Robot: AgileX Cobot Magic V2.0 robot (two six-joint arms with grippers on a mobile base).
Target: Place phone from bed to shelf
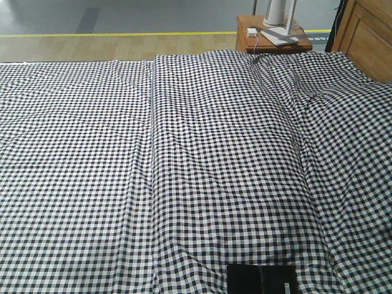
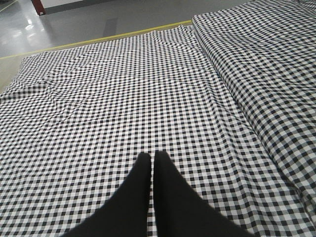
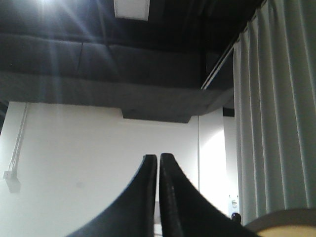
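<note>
The phone (image 1: pixel 261 278), a thin black slab, lies flat on the bed (image 1: pixel 184 171) at the bottom edge of the front view, right of centre. Black-and-white check sheet covers the whole bed. My left gripper (image 2: pixel 152 155) hovers over bare sheet in the left wrist view, shut with nothing between its fingers; the phone does not show there. Pointing up at a white wall and dark ceiling, my right gripper (image 3: pixel 158 157) is shut and holds nothing. Neither gripper shows in the front view. The shelf is out of view.
A small brown nightstand (image 1: pixel 269 38) with a white lamp base and a small white box stands beyond the bed's far right corner. A wooden headboard (image 1: pixel 367 37) rises at the right. A long fold runs down the sheet (image 1: pixel 152 153). A pale curtain (image 3: pixel 276 108) hangs right.
</note>
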